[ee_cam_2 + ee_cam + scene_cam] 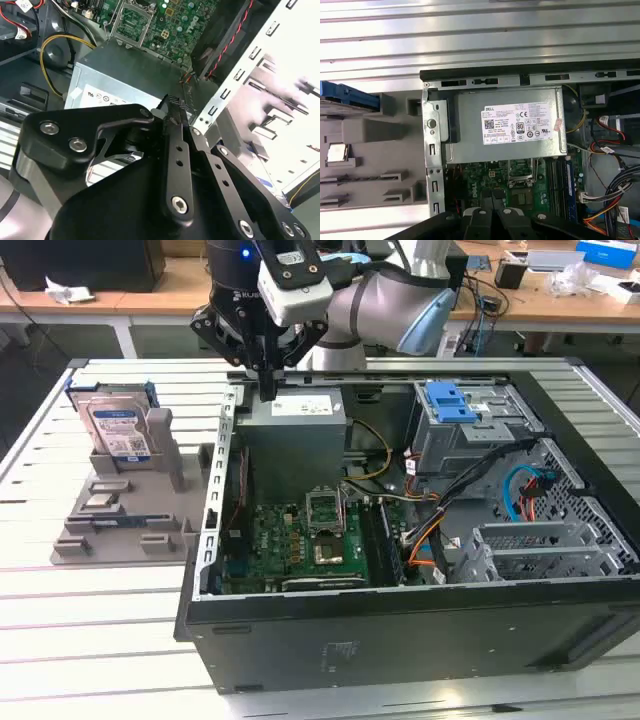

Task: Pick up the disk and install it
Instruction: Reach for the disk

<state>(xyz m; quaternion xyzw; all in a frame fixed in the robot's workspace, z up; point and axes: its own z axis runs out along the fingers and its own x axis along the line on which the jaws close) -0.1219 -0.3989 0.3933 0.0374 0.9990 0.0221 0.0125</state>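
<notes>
The disk [118,430] stands upright in a grey holder [130,502] on the table, towards the exterior view's left of the open computer case [400,630]. Its white-and-blue label faces the camera and a blue frame edges it. In the first wrist view its blue frame [355,95] appears edge-on beside the case wall. My gripper [268,390] hangs over the case's rear corner, just above the grey power supply [297,425], well apart from the disk. Its black fingers [172,107] meet at the tips with nothing between them; the gripper is shut.
Inside the case lie the green motherboard [300,540], bundled cables [430,530] and a grey drive cage topped by a blue bracket [450,400]. The power supply's label [520,124] faces up. The slatted metal table [90,610] has free room around the holder.
</notes>
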